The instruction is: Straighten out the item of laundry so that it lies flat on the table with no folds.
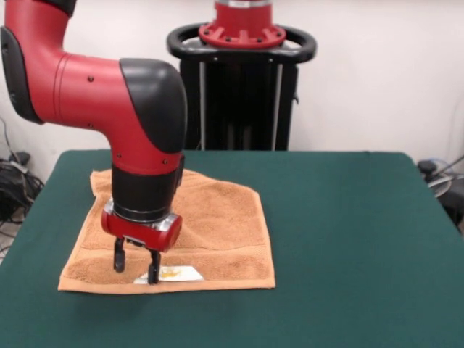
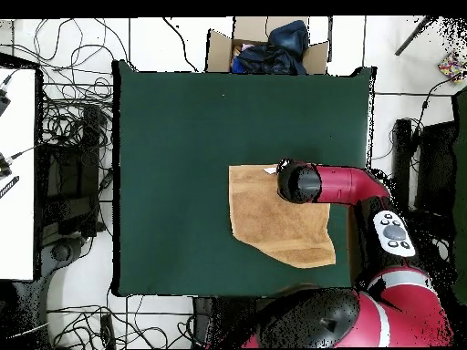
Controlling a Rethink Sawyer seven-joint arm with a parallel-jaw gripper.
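The orange-tan towel (image 1: pixel 196 232) is seen spread on the green desk (image 1: pixel 348 239), toward the side of the desk where the arm comes down, and well inside the desk's edges. In the front view the pincer (image 1: pixel 135 267) is lowered over the towel's front hem, its two black fingers (image 1: pixel 119 257) held apart with their tips at or just above the cloth; nothing is gripped between them. A white tag (image 1: pixel 176 273) is seen just beside the pincer, on the same hem. The towel appears mostly flat here, with a woven band running parallel to the front hem, yet in the overhead view its outline (image 2: pixel 274 219) is not a clean rectangle: one corner runs out at a slant, so a fold or a skewed edge is suspected there. The towel is judged light, limp and thick-piled, so it should drag easily over the felt but bunch if pushed. A hold is best taken at a hem or corner, pinching a single layer, and pulled outward away from the towel's middle.
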